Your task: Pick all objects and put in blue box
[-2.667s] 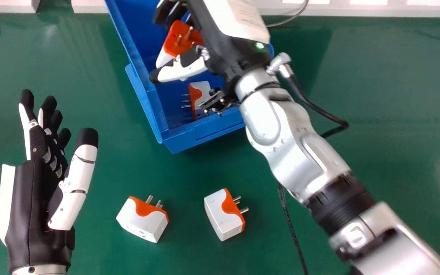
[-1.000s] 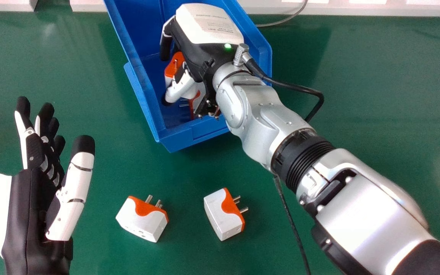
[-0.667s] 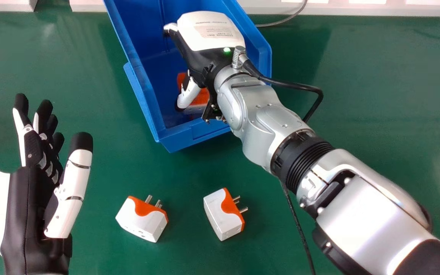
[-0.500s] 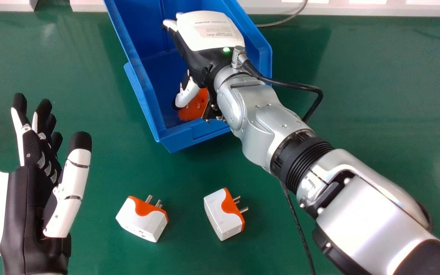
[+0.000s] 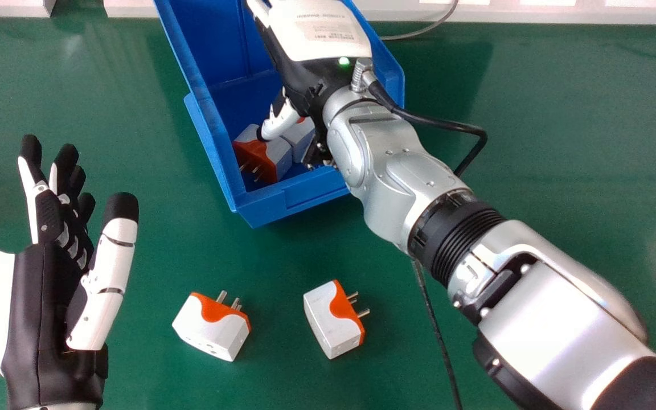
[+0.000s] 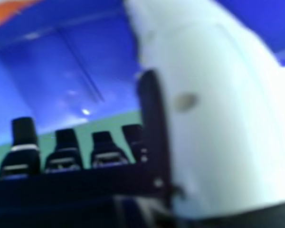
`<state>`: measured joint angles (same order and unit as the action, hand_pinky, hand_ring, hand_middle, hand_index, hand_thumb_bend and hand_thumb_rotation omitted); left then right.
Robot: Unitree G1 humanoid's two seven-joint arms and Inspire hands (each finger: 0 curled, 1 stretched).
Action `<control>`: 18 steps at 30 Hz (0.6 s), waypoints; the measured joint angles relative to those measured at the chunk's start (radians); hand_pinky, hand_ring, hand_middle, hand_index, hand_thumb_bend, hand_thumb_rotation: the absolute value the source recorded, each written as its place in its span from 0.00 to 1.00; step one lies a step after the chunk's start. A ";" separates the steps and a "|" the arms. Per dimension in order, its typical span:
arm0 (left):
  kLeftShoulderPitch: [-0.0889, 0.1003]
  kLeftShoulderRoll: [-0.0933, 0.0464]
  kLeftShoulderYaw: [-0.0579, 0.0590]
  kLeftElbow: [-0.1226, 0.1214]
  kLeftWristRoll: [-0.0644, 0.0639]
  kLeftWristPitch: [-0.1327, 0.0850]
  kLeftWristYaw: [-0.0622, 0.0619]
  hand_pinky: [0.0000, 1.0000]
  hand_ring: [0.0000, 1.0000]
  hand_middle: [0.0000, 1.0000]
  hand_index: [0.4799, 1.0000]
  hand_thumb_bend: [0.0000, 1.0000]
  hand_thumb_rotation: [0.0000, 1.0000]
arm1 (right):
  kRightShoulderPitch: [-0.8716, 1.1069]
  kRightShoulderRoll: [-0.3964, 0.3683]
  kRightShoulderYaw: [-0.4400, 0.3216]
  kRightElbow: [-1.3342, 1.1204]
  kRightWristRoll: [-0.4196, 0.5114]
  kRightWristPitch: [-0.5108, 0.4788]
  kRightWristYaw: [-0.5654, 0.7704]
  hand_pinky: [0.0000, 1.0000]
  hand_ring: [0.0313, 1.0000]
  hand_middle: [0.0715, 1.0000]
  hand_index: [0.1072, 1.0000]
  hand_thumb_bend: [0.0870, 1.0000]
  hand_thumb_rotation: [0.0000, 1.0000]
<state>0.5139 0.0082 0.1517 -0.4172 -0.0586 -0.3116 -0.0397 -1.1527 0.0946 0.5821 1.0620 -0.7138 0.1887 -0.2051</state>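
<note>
Two white and orange plug adapters lie on the green table, one adapter (image 5: 212,326) nearer the left hand and another adapter (image 5: 335,319) to its right. Inside the blue box (image 5: 265,210), an adapter (image 5: 265,156) rests near the front wall with its pins toward the front, beside a second adapter (image 5: 299,136) partly covered by the right thumb. My right hand (image 5: 305,74) is over the box, open and holding nothing. In the right hand view, the right hand (image 6: 204,109) shows its thumb large and its fingers extended. My left hand (image 5: 49,296) is open above the table at the left.
A black cable (image 5: 436,336) runs down beside the right forearm. Along the far edge of the table (image 5: 561,142) is a white ledge (image 5: 567,13), with a thin grey cable (image 5: 419,31) near it.
The adapter from my right hand was let go and now lies in the box beside the other one. The right hand has moved down and sideways; its fingers have straightened.
</note>
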 measured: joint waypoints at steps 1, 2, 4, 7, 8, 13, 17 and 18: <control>0.000 0.000 0.000 0.001 0.000 0.000 0.000 1.00 1.00 1.00 0.98 0.44 0.64 | 0.011 -0.007 -0.002 -0.026 0.000 0.000 -0.005 0.81 0.94 0.97 0.94 0.35 0.02; -0.001 0.000 0.000 0.001 0.000 0.000 0.000 1.00 1.00 1.00 0.98 0.43 0.63 | 0.026 -0.017 -0.005 -0.061 0.000 0.001 -0.007 0.82 0.95 0.98 0.94 0.33 0.01; -0.002 0.000 -0.001 0.002 0.001 0.000 0.001 1.00 1.00 1.00 0.98 0.42 0.63 | 0.064 -0.040 -0.013 -0.147 -0.002 0.011 -0.007 0.81 0.94 0.98 0.94 0.33 0.00; -0.006 0.000 -0.002 0.003 0.001 0.001 0.001 1.00 1.00 1.00 0.99 0.41 0.63 | 0.156 -0.090 -0.019 -0.331 -0.012 0.035 -0.007 0.80 0.92 0.96 0.94 0.35 0.02; -0.007 0.000 -0.002 0.003 0.001 0.001 0.001 1.00 1.00 1.00 0.99 0.41 0.63 | 0.192 -0.109 -0.020 -0.402 -0.018 0.041 -0.006 0.79 0.91 0.95 0.92 0.37 0.02; -0.009 -0.002 -0.009 0.004 0.000 0.003 0.001 1.00 1.00 1.00 0.99 0.42 0.62 | 0.408 -0.206 -0.034 -0.739 -0.048 0.039 -0.004 0.73 0.87 0.91 0.86 0.36 0.11; -0.006 -0.010 -0.010 0.004 0.004 0.001 0.009 1.00 1.00 1.00 0.99 0.42 0.62 | 0.643 -0.287 -0.068 -0.996 -0.038 -0.009 0.003 0.69 0.84 0.88 0.84 0.36 0.20; -0.004 -0.013 -0.010 0.005 0.007 0.001 0.014 1.00 1.00 1.00 0.99 0.44 0.62 | 0.694 -0.301 -0.078 -1.033 -0.027 -0.032 0.003 0.69 0.83 0.87 0.82 0.37 0.21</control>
<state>0.5097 -0.0047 0.1418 -0.4122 -0.0518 -0.3104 -0.0259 -0.4584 -0.2063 0.5038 0.0293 -0.7406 0.1563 -0.2022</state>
